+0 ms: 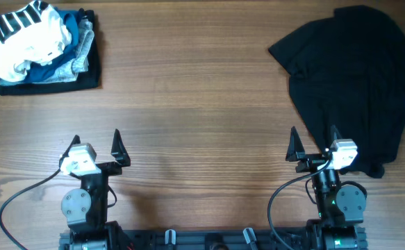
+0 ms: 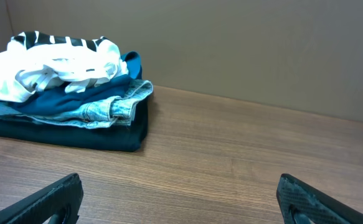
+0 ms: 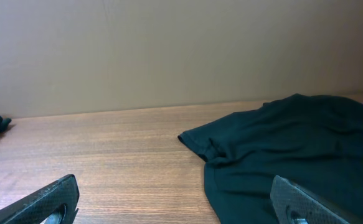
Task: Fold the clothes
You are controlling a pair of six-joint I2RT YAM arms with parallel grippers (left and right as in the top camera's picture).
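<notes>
One of the clothes (image 1: 355, 76) is a plain black garment, lying crumpled at the table's right side; the right wrist view shows it (image 3: 293, 149) spread from centre to right. My right gripper (image 1: 314, 145) stands open at the garment's near left edge, its right finger over the fabric, nothing between the fingers (image 3: 175, 199). Far to the left, my left gripper (image 1: 96, 142) is open above bare wood (image 2: 181, 199), well short of any cloth.
A small stack of white, striped, blue and grey garments (image 1: 42, 45) sits at the table's far left corner, seen ahead in the left wrist view (image 2: 69, 93). A plain wall backs the table. Cables trail from the cameras on both grippers to the near edge.
</notes>
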